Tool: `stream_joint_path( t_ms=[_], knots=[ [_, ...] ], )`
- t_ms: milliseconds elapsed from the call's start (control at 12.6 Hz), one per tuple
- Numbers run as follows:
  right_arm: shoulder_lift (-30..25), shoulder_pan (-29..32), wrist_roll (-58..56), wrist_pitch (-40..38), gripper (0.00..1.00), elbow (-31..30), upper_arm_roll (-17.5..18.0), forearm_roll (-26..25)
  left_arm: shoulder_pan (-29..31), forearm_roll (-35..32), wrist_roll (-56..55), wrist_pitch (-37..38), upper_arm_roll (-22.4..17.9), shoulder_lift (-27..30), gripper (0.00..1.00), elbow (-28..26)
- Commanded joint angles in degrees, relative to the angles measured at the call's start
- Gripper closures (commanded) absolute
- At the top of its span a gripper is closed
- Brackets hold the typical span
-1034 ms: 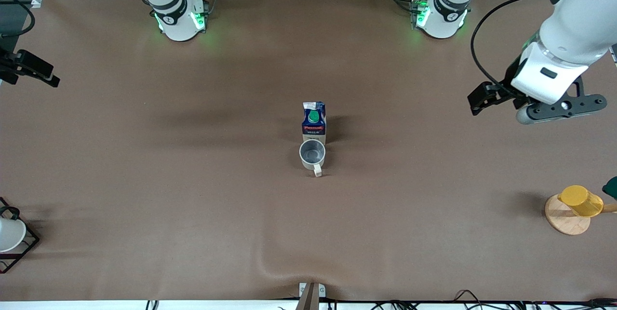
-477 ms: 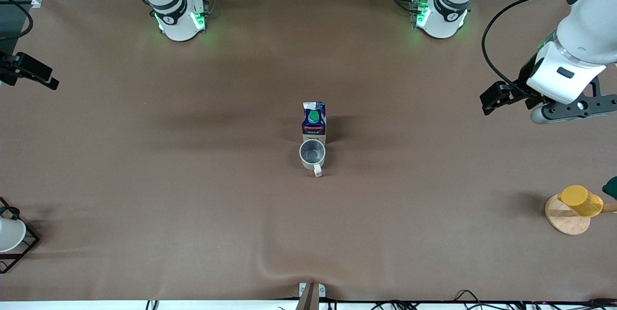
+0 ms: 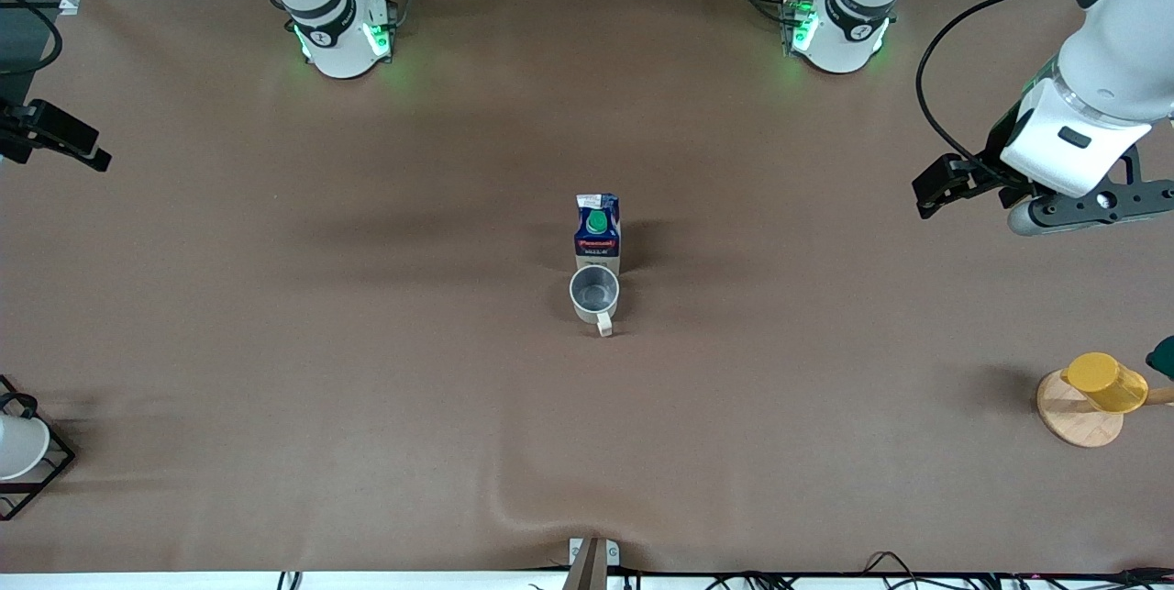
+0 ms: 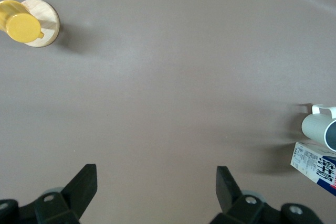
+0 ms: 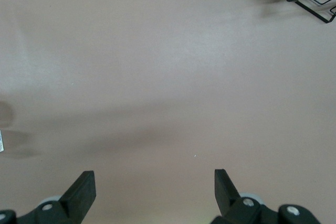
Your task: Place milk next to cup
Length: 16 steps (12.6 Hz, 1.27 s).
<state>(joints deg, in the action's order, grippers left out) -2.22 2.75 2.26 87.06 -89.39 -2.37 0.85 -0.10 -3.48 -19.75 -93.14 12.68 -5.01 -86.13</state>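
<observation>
A dark blue gable-top milk carton (image 3: 597, 232) with a green round cap stands upright at mid-table, just beside a cream-white ceramic mug (image 3: 594, 295) with a grey interior, the mug nearer the front camera; the placement looks complete. The left gripper (image 4: 155, 184) hangs wide open and empty over bare brown table (image 3: 275, 342) toward its own end; the right gripper (image 5: 153, 184) waits likewise, open and empty, over smooth matte cloth
</observation>
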Motion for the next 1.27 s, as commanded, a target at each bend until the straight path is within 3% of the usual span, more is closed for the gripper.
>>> stream_joint_path(
  t_ms=[0,716,1193],
  knots=[
    [0.9,-0.56,1.16,-0.31,0.0,1.41,-0.09,-1.2,0.8,-0.65,1.39,-0.2,0.51,1.58,0.0,-1.24],
    [0.9,-0.56,1.16,-0.05,0.0,1.32,-0.18,-1.2,-2.1,2.07,7.09,-0.11,-7.4,4.65,0.0,-4.57],
    [0.73,-0.03,1.16,-0.05,0.0,1.5,-0.27,-1.38,-2.19,2.69,7.71,1.82,-8.19,5.19,0.0,-3.96]
  ],
)
